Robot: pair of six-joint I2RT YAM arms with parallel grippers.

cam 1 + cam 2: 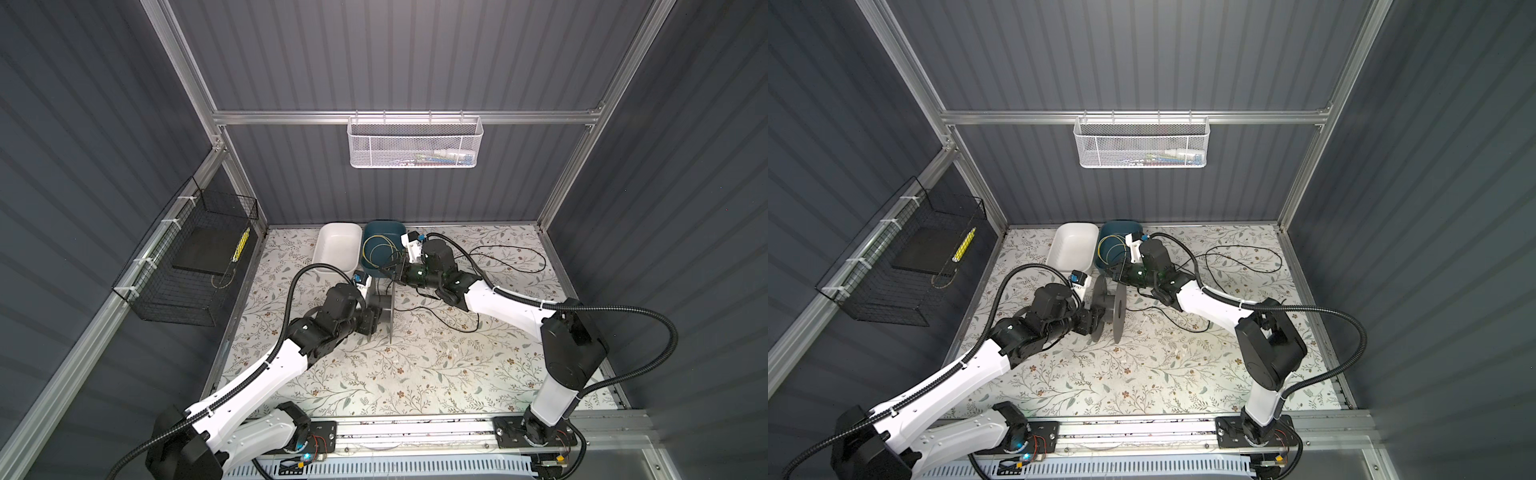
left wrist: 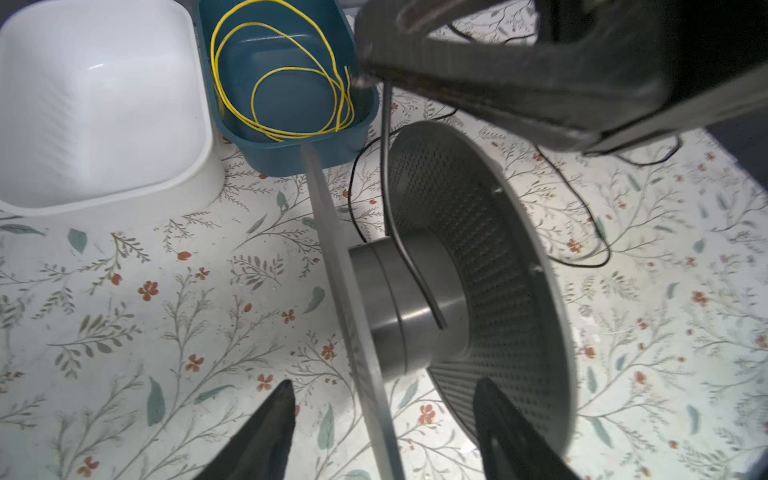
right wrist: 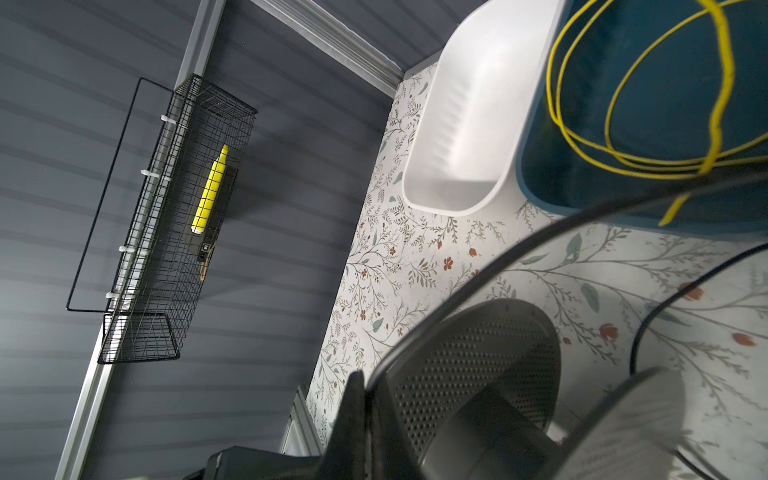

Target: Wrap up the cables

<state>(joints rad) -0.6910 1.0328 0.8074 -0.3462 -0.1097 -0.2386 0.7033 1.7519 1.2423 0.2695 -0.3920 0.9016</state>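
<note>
The black wire (image 2: 386,166), likely limp and light, runs from the right gripper (image 2: 368,77), clamped on it at upper centre, to the spool (image 2: 415,299) mid-frame; best pinched near the hub. The left gripper (image 2: 384,388) stands apart at the lower edge.

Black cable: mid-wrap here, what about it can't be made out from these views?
- Turns on the spool: in the left wrist view a thin line on its hub may be seam or black cable; the hub hides its far side.
- Pinch point in the right gripper: blurred in that view, covered by the wrist in both top views.
- Free ends: too thin to trace in both top views; it disappears under the right arm.
</note>
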